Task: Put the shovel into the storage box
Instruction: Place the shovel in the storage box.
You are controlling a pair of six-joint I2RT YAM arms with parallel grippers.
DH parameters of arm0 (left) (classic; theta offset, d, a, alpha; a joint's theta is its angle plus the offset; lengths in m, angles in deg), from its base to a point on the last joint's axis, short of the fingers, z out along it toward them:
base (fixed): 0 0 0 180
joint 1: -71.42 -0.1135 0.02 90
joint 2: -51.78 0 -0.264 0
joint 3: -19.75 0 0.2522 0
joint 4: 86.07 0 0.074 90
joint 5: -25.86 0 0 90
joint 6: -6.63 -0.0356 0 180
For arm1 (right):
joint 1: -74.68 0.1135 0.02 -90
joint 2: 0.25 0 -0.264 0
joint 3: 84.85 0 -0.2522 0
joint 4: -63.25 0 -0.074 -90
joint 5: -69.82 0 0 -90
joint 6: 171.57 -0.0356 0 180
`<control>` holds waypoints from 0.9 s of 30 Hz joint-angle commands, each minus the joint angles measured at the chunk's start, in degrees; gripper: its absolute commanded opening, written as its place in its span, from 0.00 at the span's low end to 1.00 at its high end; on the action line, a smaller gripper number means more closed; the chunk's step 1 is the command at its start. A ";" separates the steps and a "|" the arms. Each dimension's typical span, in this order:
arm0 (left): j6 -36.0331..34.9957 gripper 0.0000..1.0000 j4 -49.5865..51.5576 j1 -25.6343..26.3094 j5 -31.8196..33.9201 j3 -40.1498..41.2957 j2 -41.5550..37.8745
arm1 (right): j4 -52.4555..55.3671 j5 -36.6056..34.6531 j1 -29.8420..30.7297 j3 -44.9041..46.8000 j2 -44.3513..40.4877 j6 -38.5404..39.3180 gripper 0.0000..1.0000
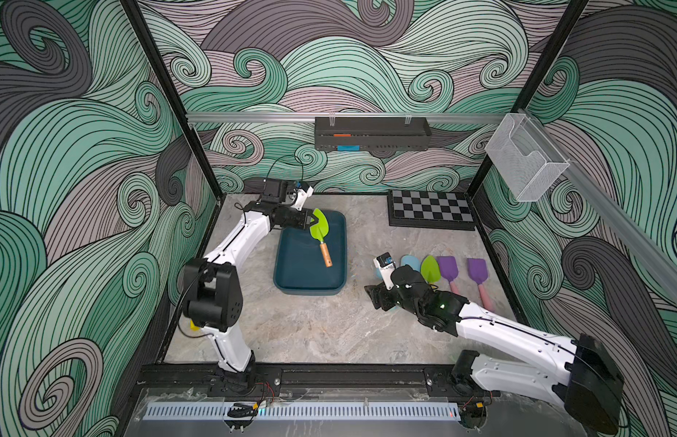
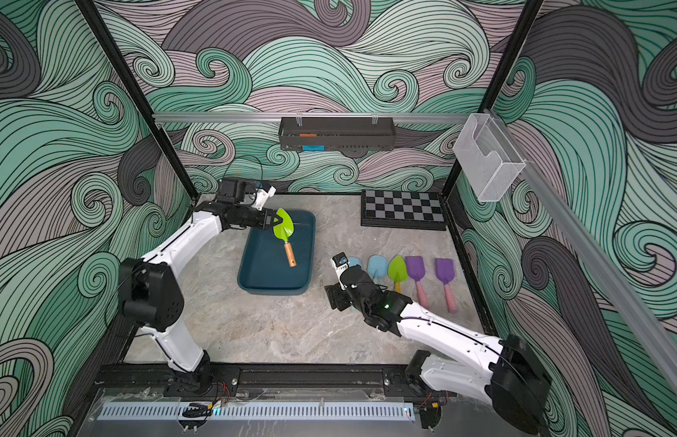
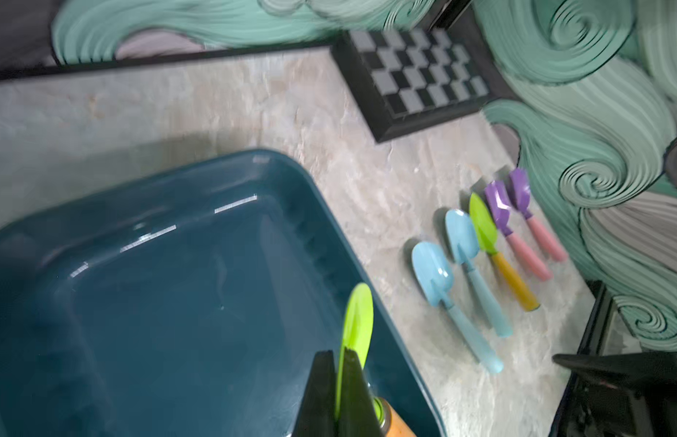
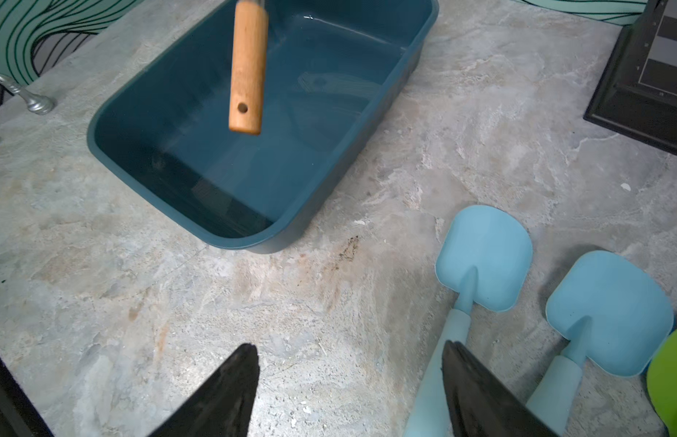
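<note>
While clamped by its green blade in the tightly closed left claw (image 1: 311, 220), the shovel (image 1: 320, 231) hangs over the far end of the storage box (image 1: 299, 273), with its wooden handle slanting down above the box floor.
Storage box: dark teal, standing on the marbled surface (image 1: 329, 329).
Right claw (image 4: 349, 345): jaws wide apart, gripping nothing, low over the surface just beside two light-blue shovels (image 4: 484, 257).
Same row, outward: second green shovel (image 3: 482, 224), two purple shovels (image 3: 498, 202) with pink handles.
Chessboard (image 1: 431, 210): far right corner of the surface.

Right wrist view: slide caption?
Open right claw beside a light-blue shovel; another shovel's wooden handle hangs over the teal storage box.
</note>
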 commanded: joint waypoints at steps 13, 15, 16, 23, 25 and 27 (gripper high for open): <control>0.08 0.00 1.47 2.81 -11.63 -10.66 19.80 | 0.58 1.13 -3.97 5.31 -2.33 -4.13 0.79; 0.46 0.00 1.31 3.59 -11.86 -11.47 21.44 | 0.62 1.61 -4.54 5.66 -2.14 -4.60 0.78; 0.79 0.00 1.29 4.04 -11.85 -11.99 22.38 | 0.62 1.65 -4.56 5.78 -2.17 -4.80 0.78; 4.16 0.00 -2.21 5.54 -12.38 -12.38 26.22 | 0.67 1.54 -4.65 7.29 -4.29 -5.74 0.77; 5.19 0.00 -3.33 5.91 -12.62 -12.28 27.04 | 0.84 1.58 -4.65 7.50 -4.25 -5.90 0.77; 6.00 0.00 -4.18 6.37 -12.87 -12.35 27.66 | 1.00 1.56 -4.67 7.70 -3.98 -6.14 0.77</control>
